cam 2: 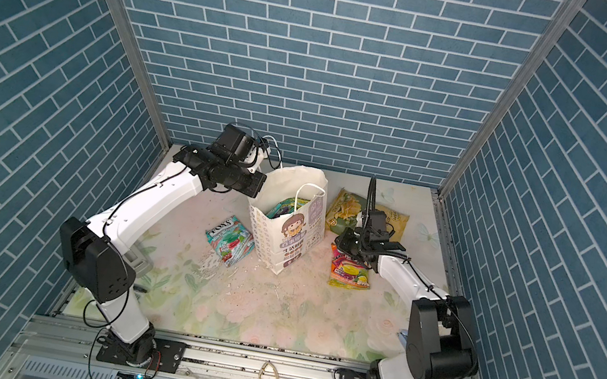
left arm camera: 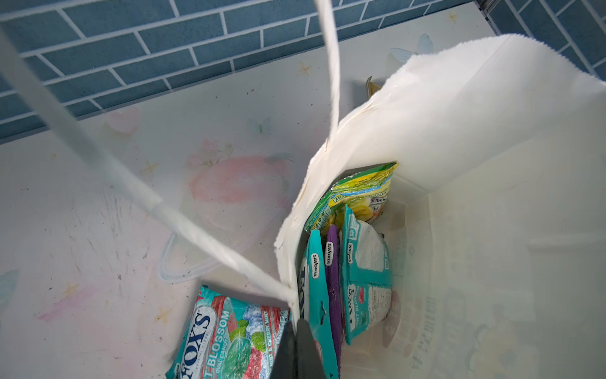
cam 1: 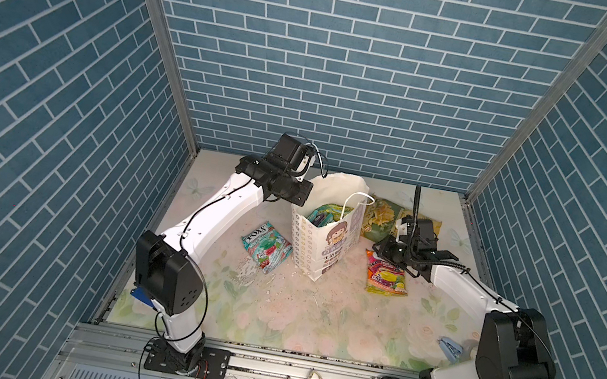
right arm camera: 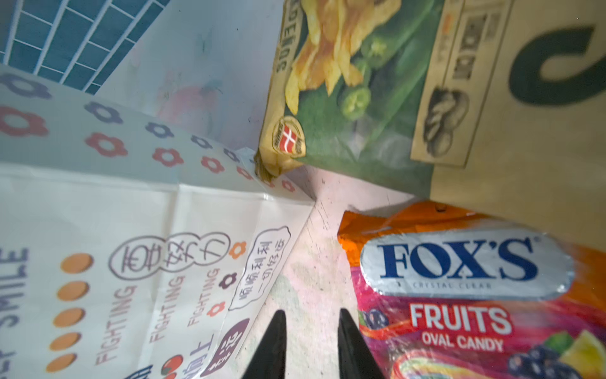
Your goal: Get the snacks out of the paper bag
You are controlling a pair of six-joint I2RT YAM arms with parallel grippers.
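The left arm (cam 1: 212,216) bends up at the elbow and reaches to the left rim of the paper bag (cam 1: 319,248). There the left gripper (left arm camera: 296,326) is clamped tight; it pinches the bag's rim. The right arm (cam 1: 458,285) lies low, right of the bag, with the right gripper (right arm camera: 310,316) parted and empty above the table (right arm camera: 311,262). Several pouches (left arm camera: 360,262) stand inside the bag. The chips bag (cam 1: 383,217) lies behind it on the right, an orange pouch (cam 1: 387,281) to its right and a teal pouch (cam 1: 265,251) to its left.

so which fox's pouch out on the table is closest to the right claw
The orange-pink Fruits pouch, just beside the right claw, right of the paper bag. The teal Mint Blossom pouch lies on the bag's left side.
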